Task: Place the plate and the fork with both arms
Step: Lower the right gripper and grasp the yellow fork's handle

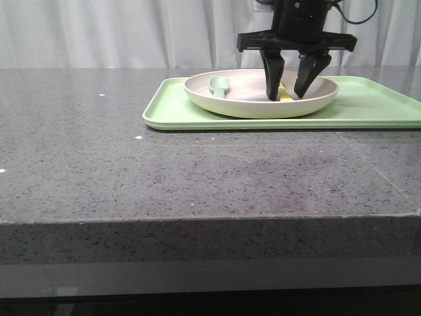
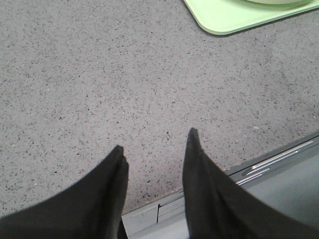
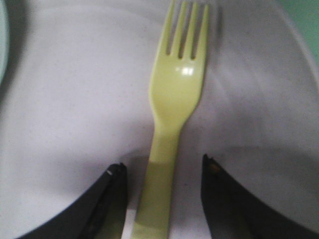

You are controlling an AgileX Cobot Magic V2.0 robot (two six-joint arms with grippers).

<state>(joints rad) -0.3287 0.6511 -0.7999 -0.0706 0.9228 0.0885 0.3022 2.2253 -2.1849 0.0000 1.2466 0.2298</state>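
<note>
The cream-beige plate (image 1: 316, 100) rests on the light-green tray (image 1: 368, 108) at the back of the table. Inside it lies the pale-yellow fork (image 3: 174, 104), of which the front view shows only a small yellow bit (image 1: 285, 97) between the fingers. My right gripper (image 1: 288, 97) (image 3: 163, 167) is lowered into the plate, open, its fingers on either side of the fork's handle without touching it. Near the table's front edge my left gripper (image 2: 154, 142) hovers open over bare stone, holding nothing.
A pale grey-green spoon (image 1: 220, 85) lies in the plate's left part. The tray's corner (image 2: 219, 22) shows in the left wrist view. The grey speckled tabletop (image 1: 164, 171) ends in a front edge (image 1: 210, 220), with a metal rail (image 2: 269, 164) below it.
</note>
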